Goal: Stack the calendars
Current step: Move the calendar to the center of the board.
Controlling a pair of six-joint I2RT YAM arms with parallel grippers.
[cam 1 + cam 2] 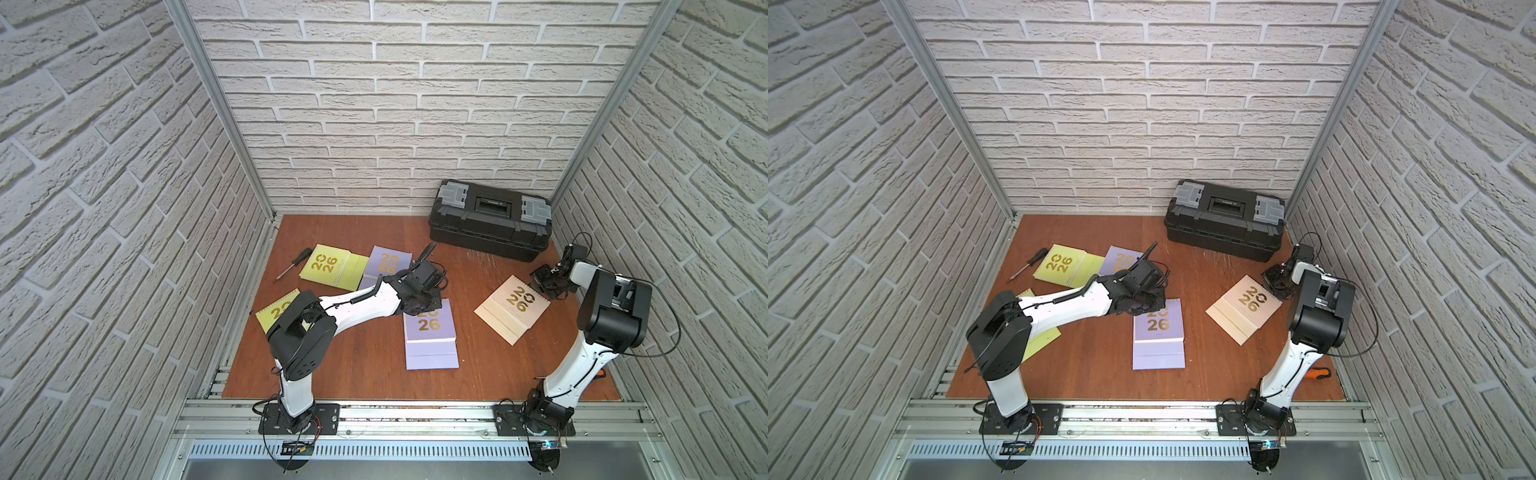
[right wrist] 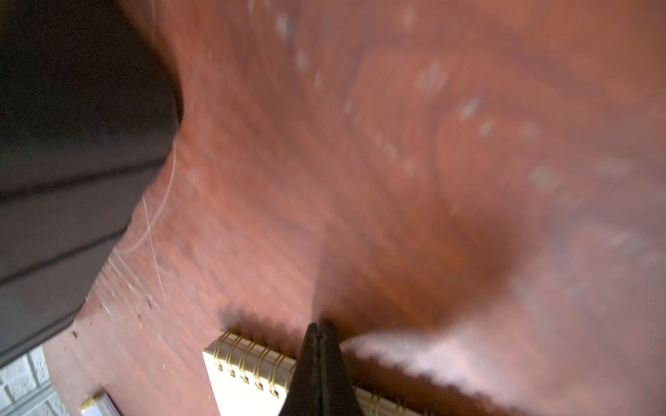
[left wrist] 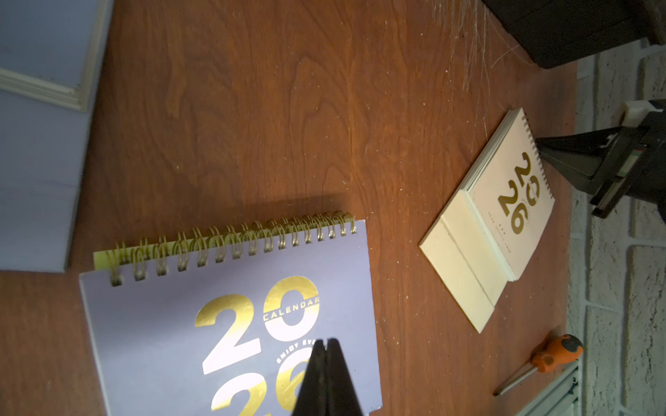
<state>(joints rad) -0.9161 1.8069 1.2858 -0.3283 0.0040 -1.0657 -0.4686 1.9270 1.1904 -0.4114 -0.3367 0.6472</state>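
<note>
Near edge: aluminium rail point(image 1: 415, 415) carrying both arm bases. Left arm point(image 1: 361, 305) reaching over mid-tabletop point(image 1: 357, 365). Left jaws pressed together, tips over cover of centre lavender calendar point(image 1: 430, 336); contact unclear. Lime-green edge point(image 3: 101, 258) showing under its spiral. Right jaws pressed together at spiral edge of beige calendar point(image 1: 513, 309), right of centre. Far left: lime-green calendar point(image 1: 328, 268), second lavender calendar point(image 1: 386, 259) just beside it. Another lime-green calendar point(image 1: 272, 313) at left, partly under left arm. Black toolbox point(image 1: 490, 218) far right.

Closed right hand point(image 2: 319, 327) at spiral edge of beige calendar point(image 2: 247, 390).
</note>
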